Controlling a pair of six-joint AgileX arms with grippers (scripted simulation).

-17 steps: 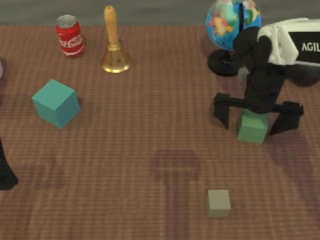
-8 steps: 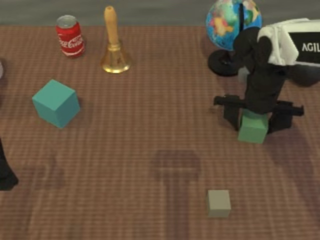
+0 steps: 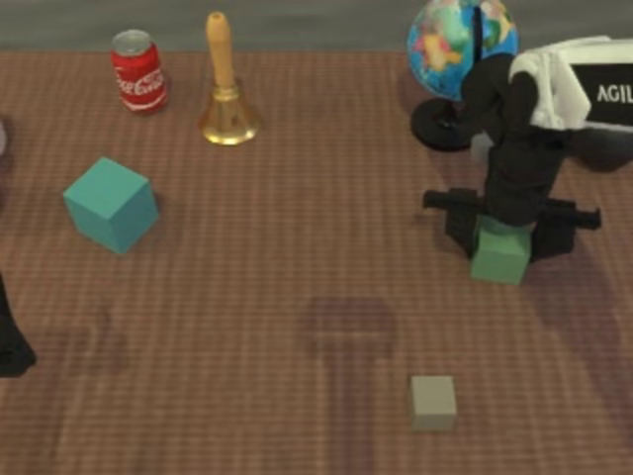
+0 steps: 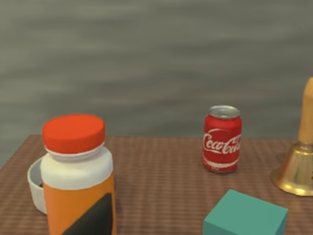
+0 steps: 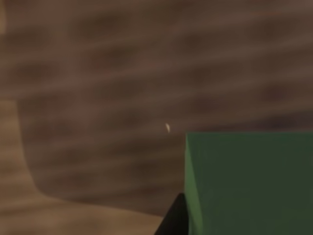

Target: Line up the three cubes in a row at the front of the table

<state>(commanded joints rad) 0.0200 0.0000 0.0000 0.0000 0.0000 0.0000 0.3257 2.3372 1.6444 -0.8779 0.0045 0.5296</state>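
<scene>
Green cube (image 3: 499, 255) sits between the right gripper's (image 3: 506, 230) two black fingers (image 3: 461, 230), clamped from both sides, on the right half of the table (image 3: 297, 247). Right wrist view shows the cube's green face close up with one dark finger tip against its edge. Just behind the gripper: globe (image 3: 460, 35) on a black stand at the table's back edge. Forward of the fingers and a bit left, well apart: small beige-grey cube (image 3: 433, 402) near the front edge. Far left of the fingers: teal cube (image 3: 111, 205), turned at an angle. Behind it, a brass hand bell (image 3: 226, 94) and red Coca-Cola can (image 3: 138, 70). Left gripper barely in view at the top view's left edge, parked; can't tell its finger state. Left wrist view: orange-capped bottle (image 4: 78, 176), white bowl (image 4: 35, 183) beside it.
</scene>
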